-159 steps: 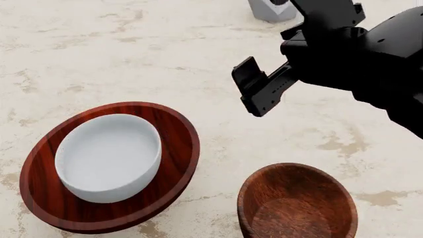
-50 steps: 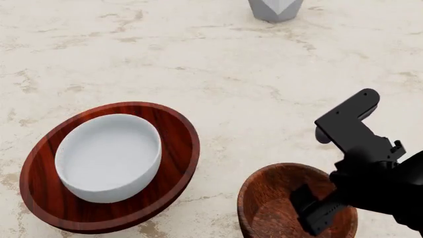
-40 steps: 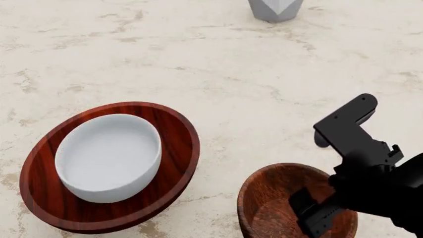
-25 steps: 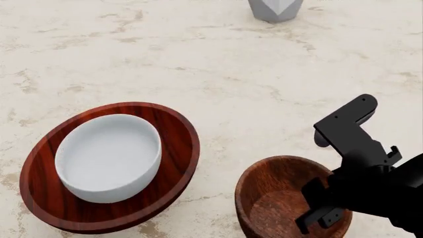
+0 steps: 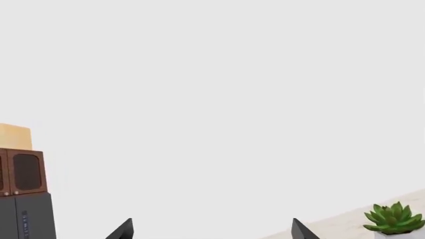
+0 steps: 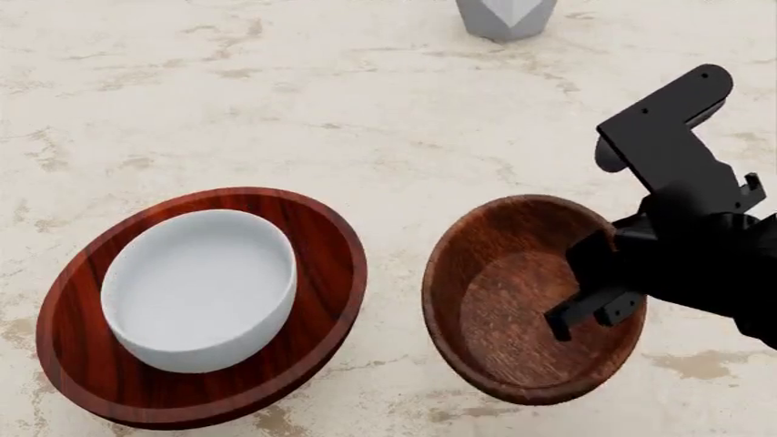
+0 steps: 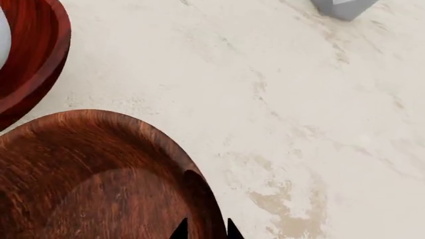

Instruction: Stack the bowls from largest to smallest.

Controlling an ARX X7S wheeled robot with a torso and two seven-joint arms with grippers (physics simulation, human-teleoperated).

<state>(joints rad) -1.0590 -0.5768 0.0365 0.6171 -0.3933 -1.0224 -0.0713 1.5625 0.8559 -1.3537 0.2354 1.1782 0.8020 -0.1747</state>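
Note:
The large reddish wood bowl (image 6: 322, 237) rests on the table at the left of the head view, with the white bowl (image 6: 200, 287) sitting inside it. To their right the small dark-brown bowl (image 6: 504, 300) hangs tilted above the table, its opening turned toward the stacked pair. My right gripper (image 6: 598, 308) is shut on its right rim, one finger inside the bowl. In the right wrist view the rim of the dark-brown bowl (image 7: 86, 179) runs between the two tips of the right gripper (image 7: 206, 231). My left gripper (image 5: 211, 231) is open on nothing, facing a blank wall.
A grey faceted object (image 6: 507, 18) stands at the far edge of the marbled beige table (image 6: 364, 118), also visible as the grey faceted object (image 7: 345, 7) in the right wrist view. A potted succulent (image 5: 395, 219) and a dark cabinet (image 5: 23, 199) show in the left wrist view.
My right gripper closed on the dark-brown bowl's rim and lifted it off the table; bowl and gripper now sit higher in the head view, the bowl tilted. The stacked pair has not moved.

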